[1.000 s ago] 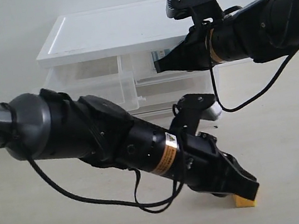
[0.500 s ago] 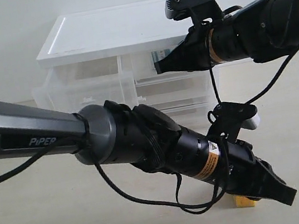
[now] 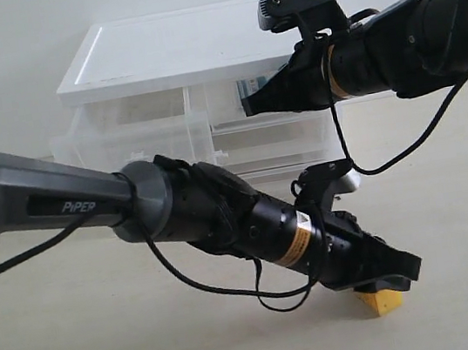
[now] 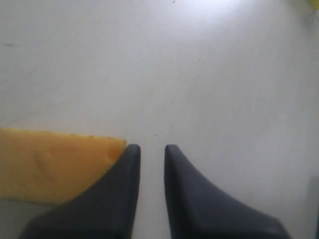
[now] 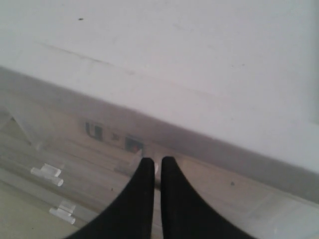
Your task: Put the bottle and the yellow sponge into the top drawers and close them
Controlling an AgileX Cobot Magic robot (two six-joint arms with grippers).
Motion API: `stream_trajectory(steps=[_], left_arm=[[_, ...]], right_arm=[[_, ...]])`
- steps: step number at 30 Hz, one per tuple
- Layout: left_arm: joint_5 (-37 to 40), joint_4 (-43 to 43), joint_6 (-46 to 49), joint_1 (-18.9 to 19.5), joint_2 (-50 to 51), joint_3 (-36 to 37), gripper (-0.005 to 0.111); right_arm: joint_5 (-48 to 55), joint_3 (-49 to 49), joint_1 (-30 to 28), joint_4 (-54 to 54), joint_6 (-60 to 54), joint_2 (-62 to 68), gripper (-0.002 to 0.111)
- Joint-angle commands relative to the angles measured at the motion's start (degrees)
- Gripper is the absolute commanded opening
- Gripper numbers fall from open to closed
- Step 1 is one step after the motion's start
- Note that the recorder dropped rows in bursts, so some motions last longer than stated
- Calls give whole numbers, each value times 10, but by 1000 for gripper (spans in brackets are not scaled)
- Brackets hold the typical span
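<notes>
The left gripper (image 3: 400, 272) sits low over the table (image 3: 449, 196), its fingers parted by a narrow gap with nothing between them. The yellow sponge (image 3: 378, 302) lies on the table just beside one finger (image 4: 119, 189), outside the gap. The right gripper (image 3: 250, 102) is pressed together at the right-hand front of the top drawers (image 3: 133, 146); whether it pinches anything cannot be told, and the left-hand drawer stands pulled out.
</notes>
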Motion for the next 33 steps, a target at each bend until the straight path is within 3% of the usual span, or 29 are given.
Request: stream_trajectory(steps=[1,9,16,18,20,23,29,33], left_arm=[[-42,0,-10,35,-9,25,15],[-10,0,16,65,-69,90,14],[23,0,36,46,-130,109,14],[61,0,59,26,-130,109,19],[106,0,66,8,-126,108,31],[108,0,82,-15,-110,84,46],[72,0,89,-49,-52,5,26],[59,0,86,-49,-17,-3,26]], right_arm=[[-47,-3,8,-2,-1,12,0],[-47,-3,8,-2,-1,12,0],[-46,-3,8,-2,-1,12,0],[-46,-3,8,-2,-1,12,0],[-48,-3,8,-2,-1,12,0],[-52,-3,8,-2,-1,12,0],[-54,-3,8,-2,-1,12,0],[-56,-3,8,-5,-1,12,0]])
